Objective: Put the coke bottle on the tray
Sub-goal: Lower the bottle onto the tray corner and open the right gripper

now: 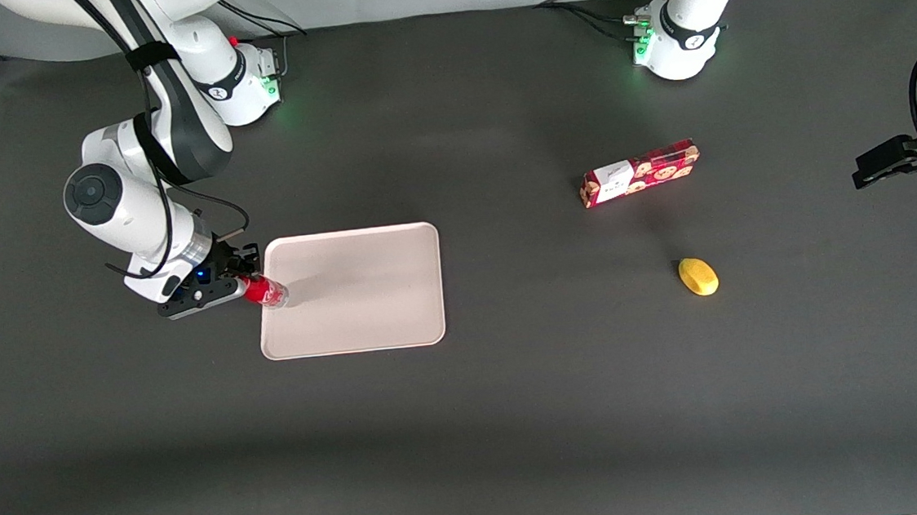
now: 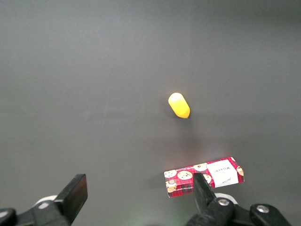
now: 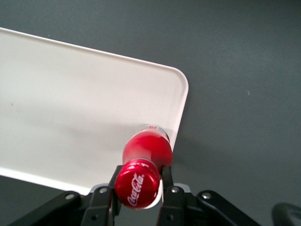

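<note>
Nearest the front camera on the matte dark-grey table (image 1: pixel 473 436) sits a small yellow rounded object (image 1: pixel 698 276), smooth and egg-like, toward the parked arm's end; the left wrist view shows it as a blunt, glossy capsule (image 2: pixel 179 105).

A little farther from the camera lies the tray (image 1: pixel 363 298), a flat pale pinkish-white rectangle with rounded corners and a low raised rim, smooth and plain. At its edge toward the working arm's end, the gripper (image 1: pixel 242 288) is clamped on the coke bottle (image 1: pixel 266 291), its two black fingers pinching the neck just under the cap. The wrist camera looks down the bottle's length: a glossy red cap with white script, a swelling red body (image 3: pixel 146 149) and a clear base over the tray's surface (image 3: pixel 70 108) just inside the rim near a rounded corner. Whether the base touches the tray cannot be told. The bottle's neck is hidden by the cap and fingers (image 3: pixel 166 175).

Farther still, toward the parked arm's end, lies a long red cookie box (image 1: pixel 639 173) with a white label and printed cookies, flat on the table; in the left wrist view both ends show while a dark finger covers part of it.
</note>
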